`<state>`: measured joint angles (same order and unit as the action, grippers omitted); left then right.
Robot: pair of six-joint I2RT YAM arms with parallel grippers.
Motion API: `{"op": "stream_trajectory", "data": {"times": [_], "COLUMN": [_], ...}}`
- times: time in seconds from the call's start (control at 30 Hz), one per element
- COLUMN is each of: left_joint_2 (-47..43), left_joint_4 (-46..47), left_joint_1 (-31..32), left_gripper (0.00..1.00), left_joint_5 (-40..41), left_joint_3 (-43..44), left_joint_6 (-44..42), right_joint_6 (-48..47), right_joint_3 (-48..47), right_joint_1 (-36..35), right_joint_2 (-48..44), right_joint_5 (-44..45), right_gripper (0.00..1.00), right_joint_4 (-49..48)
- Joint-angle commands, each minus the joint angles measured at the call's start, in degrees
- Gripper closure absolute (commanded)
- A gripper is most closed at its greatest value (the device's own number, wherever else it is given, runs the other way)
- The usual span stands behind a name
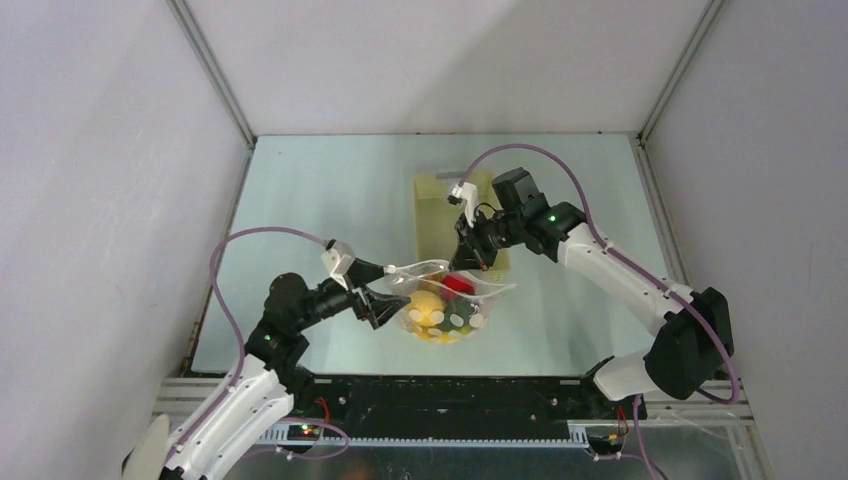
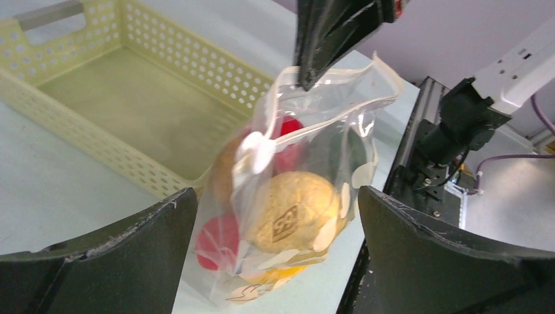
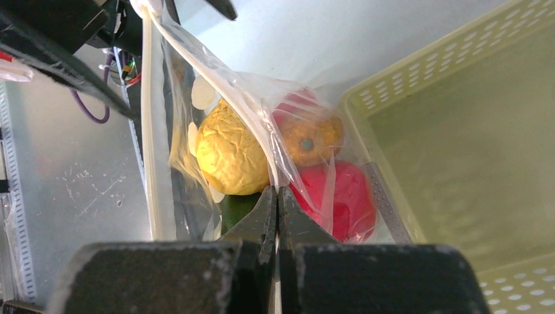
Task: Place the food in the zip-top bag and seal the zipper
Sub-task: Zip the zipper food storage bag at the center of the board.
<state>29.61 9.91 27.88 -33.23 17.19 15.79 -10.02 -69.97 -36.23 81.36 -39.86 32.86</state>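
Note:
The zip-top bag hangs just above the table, clear with white dots. Inside it lies the food: a yellow wrinkled fruit, an orange piece, a red round fruit and a dark green piece. My right gripper is shut on the bag's upper film, holding it up from above. The zipper runs as a white strip along the mouth, which looks parted. My left gripper is open, its fingers either side of the bag's left end; I cannot tell if they touch it.
The pale yellow perforated basket stands just behind the bag with nothing in it, its near wall close to the bag. The black frame rail runs along the near table edge. White walls enclose the table.

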Motion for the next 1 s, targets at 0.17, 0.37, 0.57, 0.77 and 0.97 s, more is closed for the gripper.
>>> {"op": "stream_trajectory", "data": {"times": [0.17,0.37,0.57,0.77,0.97], "left_joint_2": [4.2,6.8,8.5,11.1,12.1], "left_joint_4": [16.5,30.9,33.3,37.3,37.8], "left_joint_1": [-3.0,-3.5,-3.5,-3.5,-3.7], "left_gripper": [0.02,0.11,0.21,0.30,0.36], "left_joint_5": [-6.7,-11.4,-12.2,-12.5,-11.4], "left_joint_3": [-4.5,-7.3,-7.4,-8.4,-9.4], "left_joint_6": [3.3,6.5,5.5,5.5,3.7], "right_joint_6": [-2.9,-3.2,-3.3,-3.5,-3.7], "right_joint_3": [-2.5,-2.5,-2.6,-2.6,-2.5], "right_joint_1": [0.5,0.5,0.5,0.5,0.5], "right_joint_2": [0.7,0.6,0.4,-0.4,-0.6], "right_joint_5": [-3.3,-3.7,-4.4,-4.6,-4.3], "right_gripper": [1.00,1.00,1.00,1.00,1.00], "right_joint_4": [1.4,1.7,1.8,2.1,2.3]}}
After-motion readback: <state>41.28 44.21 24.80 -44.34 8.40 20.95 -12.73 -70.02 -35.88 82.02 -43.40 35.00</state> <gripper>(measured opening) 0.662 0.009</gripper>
